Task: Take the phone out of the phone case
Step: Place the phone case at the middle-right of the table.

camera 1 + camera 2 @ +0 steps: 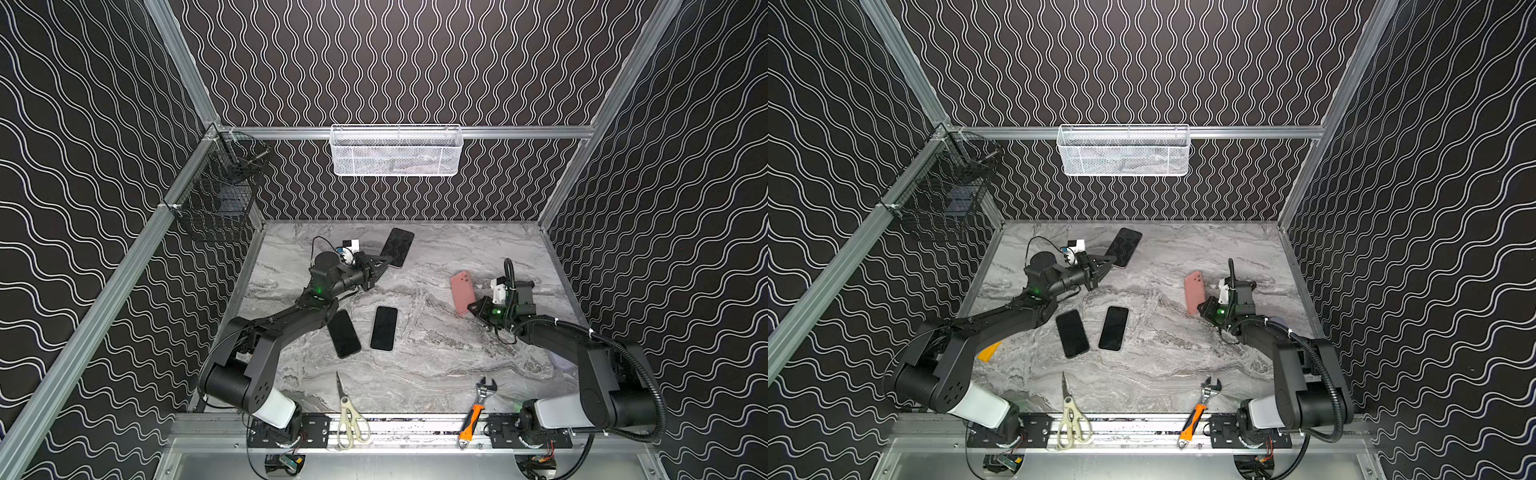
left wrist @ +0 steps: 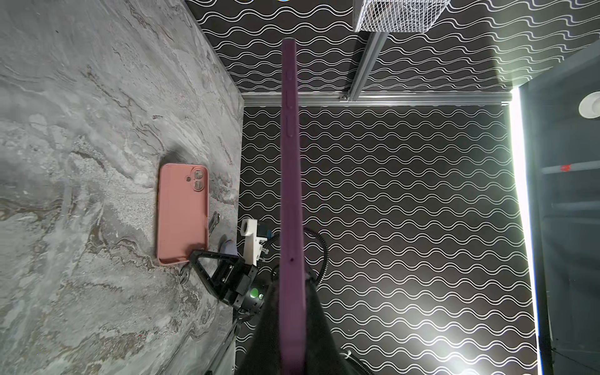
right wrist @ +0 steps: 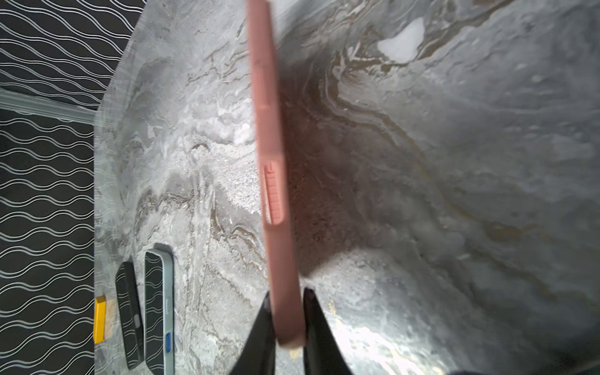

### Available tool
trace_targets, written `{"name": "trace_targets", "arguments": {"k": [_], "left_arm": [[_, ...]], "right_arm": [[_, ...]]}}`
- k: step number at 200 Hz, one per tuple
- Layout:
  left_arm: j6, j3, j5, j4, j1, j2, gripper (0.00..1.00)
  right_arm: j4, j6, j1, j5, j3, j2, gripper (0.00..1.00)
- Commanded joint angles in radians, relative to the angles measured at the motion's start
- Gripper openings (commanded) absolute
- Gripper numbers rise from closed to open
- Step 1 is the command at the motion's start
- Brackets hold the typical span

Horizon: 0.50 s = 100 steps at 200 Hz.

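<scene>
Left gripper point(image 1: 385, 262) is clamped on one end of the purple-cased phone point(image 1: 399, 246), held over the far part of the table point(image 1: 457, 374). Right gripper point(image 3: 289, 311) straddles one end of the pink case point(image 3: 271, 146) at the table's right side; whether it is gripping cannot be determined.

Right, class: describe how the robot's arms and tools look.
The left arm and right arm are black, each with a pale grey base segment and green wrist light. The left tool and right tool have black triangular fingers. A ribbed black hose runs along the right arm.
</scene>
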Motion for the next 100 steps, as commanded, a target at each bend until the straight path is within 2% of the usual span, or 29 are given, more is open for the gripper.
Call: {"name": "trace_targets", "arguments": {"k": [1, 32, 79, 100], "left_arm": [[0.027, -0.004, -0.01, 0.059, 0.002, 0.003, 0.0], [0.037, -0.014, -0.014, 0.059, 0.001, 0.004, 0.0], [0.052, -0.035, -0.034, 0.058, -0.002, -0.002, 0.0], [0.055, -0.048, -0.061, 0.059, -0.015, -0.004, 0.0]], "right_arm": [[-0.051, -0.016, -0.001, 0.045, 0.01, 0.003, 0.22], [-0.074, -0.018, -0.003, 0.081, 0.017, 0.0, 0.29], [-0.131, -0.036, -0.003, 0.161, 0.044, -0.029, 0.6], [-0.159, -0.056, -0.003, 0.176, 0.06, -0.049, 0.69]]}}
